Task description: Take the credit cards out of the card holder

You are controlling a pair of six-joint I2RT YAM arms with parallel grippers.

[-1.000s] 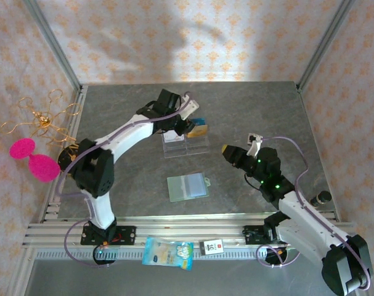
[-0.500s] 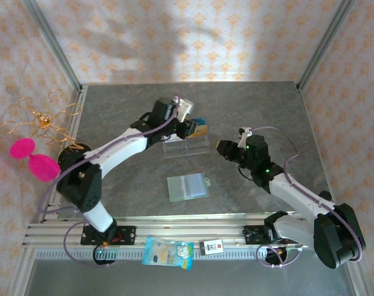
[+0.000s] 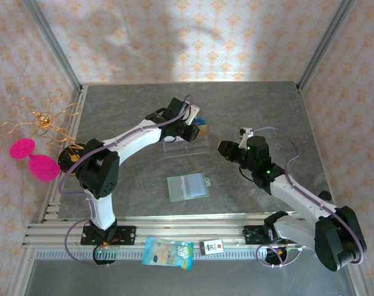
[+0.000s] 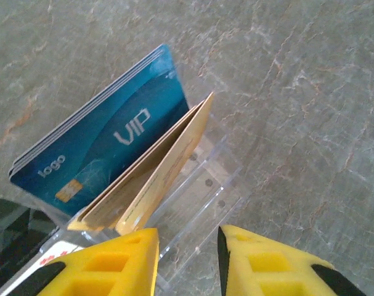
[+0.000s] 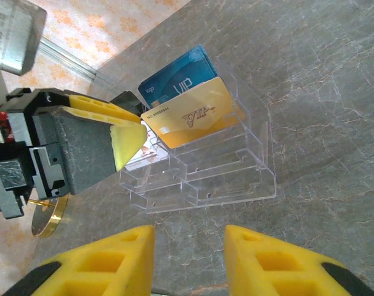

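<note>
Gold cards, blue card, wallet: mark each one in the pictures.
Gold cards (image 5: 190, 117): right wrist view, printed face of the front card.
Blue card (image 4: 100, 154): left wrist view, printed face beside the VIP lettering.
Wallet (image 3: 187, 186): top external view, middle of its upper face.

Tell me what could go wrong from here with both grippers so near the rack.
The left gripper is open right beside the gold cards leaning in the rack; a nudge could tip them out. The rack looks light, so a finger might shove it across the table. The right gripper, also open, faces the same rack, so the arms could collide.
</note>
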